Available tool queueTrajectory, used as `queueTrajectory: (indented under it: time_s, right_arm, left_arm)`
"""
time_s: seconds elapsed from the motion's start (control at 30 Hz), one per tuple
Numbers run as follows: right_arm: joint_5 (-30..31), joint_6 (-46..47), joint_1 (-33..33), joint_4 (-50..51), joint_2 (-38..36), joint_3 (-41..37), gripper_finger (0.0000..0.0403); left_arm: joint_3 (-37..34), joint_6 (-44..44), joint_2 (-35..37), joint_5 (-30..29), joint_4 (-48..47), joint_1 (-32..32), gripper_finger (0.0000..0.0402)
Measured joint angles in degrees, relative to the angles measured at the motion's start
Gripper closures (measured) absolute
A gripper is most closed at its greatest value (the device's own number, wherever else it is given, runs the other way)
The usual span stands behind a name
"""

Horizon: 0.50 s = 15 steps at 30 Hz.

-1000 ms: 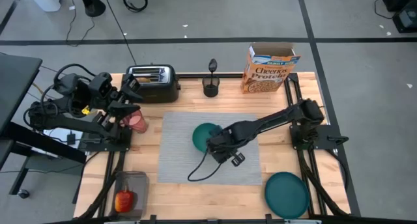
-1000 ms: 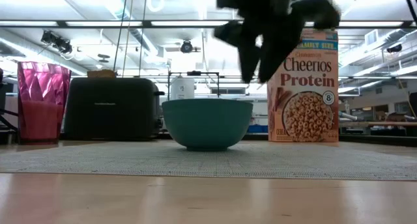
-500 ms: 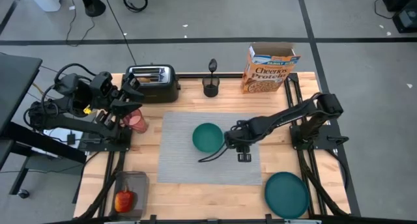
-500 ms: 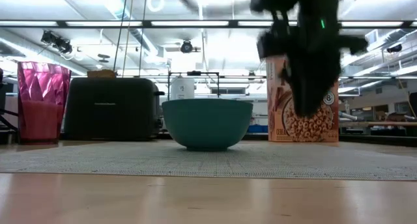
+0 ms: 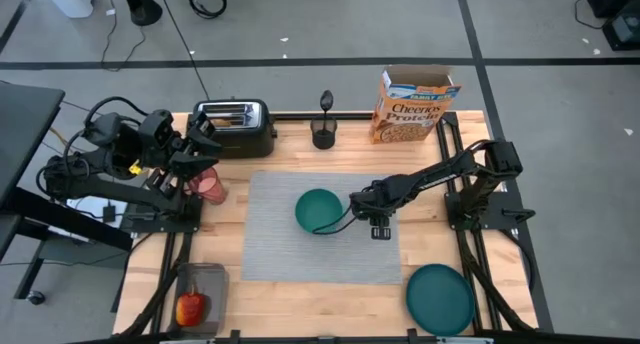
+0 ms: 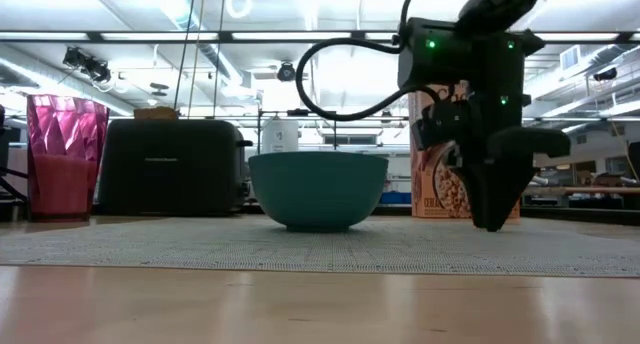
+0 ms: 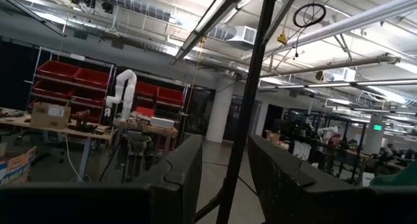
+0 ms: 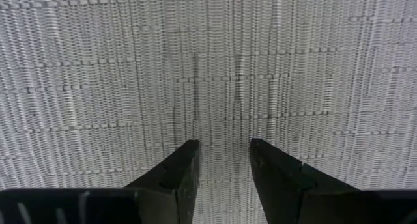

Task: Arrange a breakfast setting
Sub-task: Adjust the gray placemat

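I have the right gripper low over the grey placemat, just beside the teal bowl on the side toward the desk's right edge. Its fingers point down at the ribbed mat with a narrow gap between them and nothing held. In the low view the right gripper hangs close to the mat surface, clear of the bowl, which sits upright near the middle of the placemat.

My left gripper waits near the desk's left edge, between the black toaster and the pink cup. In its wrist view the fingers stand slightly apart and empty, aimed out at the room.

The teal plate lies at the desk's front right corner, off the mat. The Cheerios box stands upright at the back edge, toward the right. A small black cup stands at the back edge near the middle. The red apple rests at the front left corner. I can see toast in the toaster slots.
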<state>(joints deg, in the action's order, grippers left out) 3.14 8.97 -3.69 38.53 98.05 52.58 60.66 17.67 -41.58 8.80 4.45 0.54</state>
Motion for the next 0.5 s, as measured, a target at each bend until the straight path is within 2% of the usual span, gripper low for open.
queueTrajectory:
  time_s: [0.5]
  right_arm:
    - [-0.3, -3.1, 1.1, 2.5, -0.3, -0.7, 0.0258]
  left_arm:
    - [0.0, 0.2, 0.0, -0.2, 0.2, 0.0, 0.0269]
